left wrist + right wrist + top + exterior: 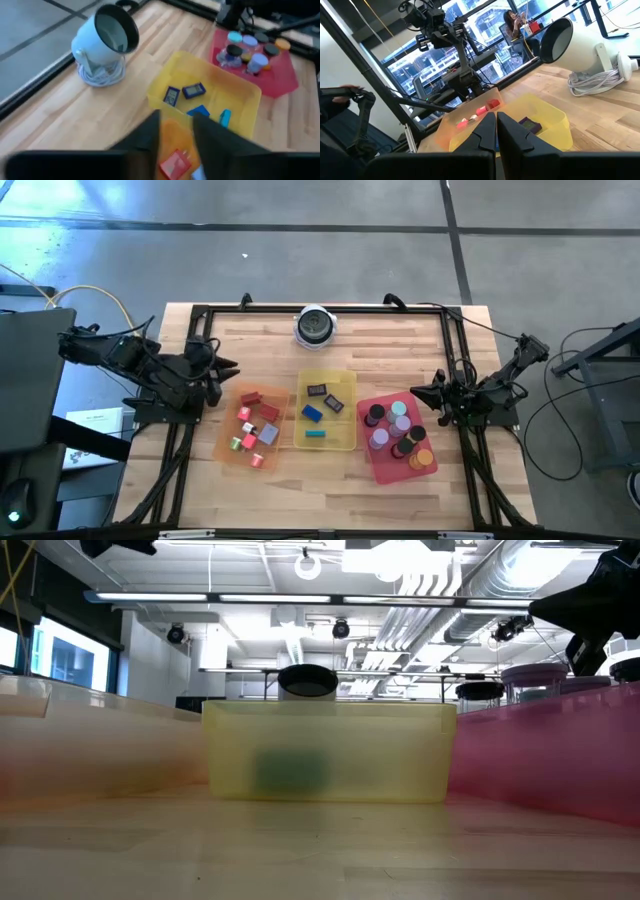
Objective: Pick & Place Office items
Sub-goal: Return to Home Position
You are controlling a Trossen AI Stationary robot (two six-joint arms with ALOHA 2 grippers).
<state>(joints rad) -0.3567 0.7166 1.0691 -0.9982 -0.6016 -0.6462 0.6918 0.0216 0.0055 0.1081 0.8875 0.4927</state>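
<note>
A: Holding anything?
B: Left pincer (228, 367) slightly parted, right pincer (418, 394) closed, both empty.
A: Discs (398, 423)?
B: In the tray (385, 470) just beside the right. Look light, hard, slick; I'd pinch across the rim.

Light wooden table (270, 495) with a black frame (270, 308) around its edges. Sitting right on the wood are three see-through trays side by side across the middle: orange tray (225, 452) toward the left arm, yellow tray (340, 432) in the centre, red tray (385, 470) toward the right arm, a bit skewed. By the far rail stands a round white gadget (315, 326), cable coiled at its base.
</note>
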